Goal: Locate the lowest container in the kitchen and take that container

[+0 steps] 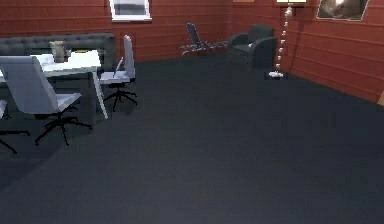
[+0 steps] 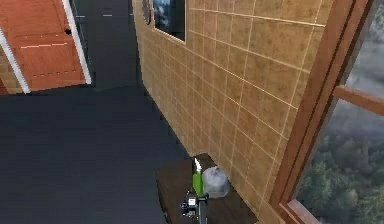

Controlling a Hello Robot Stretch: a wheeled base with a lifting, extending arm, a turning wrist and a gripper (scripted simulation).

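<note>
The jaws sit low at the arm side view's bottom edge, over the near end of a small dark counter (image 2: 172, 186). Things stand on the counter right behind them, so whether they have hold of anything cannot be told.

Just beyond the jaws, rising upright, is a slim green thing (image 2: 198, 181) - bottle-like, though too small to be sure. Just beside it, beyond the jaws and to their right, rests a grey-white rounded thing (image 2: 216, 181) on the same counter. Its shape is too blurred to say if it is a container, and whether the jaws touch either thing cannot be told.

Past both runs a tan tiled wall (image 2: 235, 85), with a wood-framed window (image 2: 352, 140) to the right of the jaws. Well apart from them, up and to the left across the dark floor (image 2: 80, 150), stands an orange door (image 2: 40, 45).

The forward view shows another room - red plank walls, a white counter (image 1: 72, 66) with grey office chairs (image 1: 45, 95) around it, a dark sofa (image 1: 70, 43) behind, an armchair (image 1: 252, 46) and a floor lamp (image 1: 285, 40) beside it.
</note>
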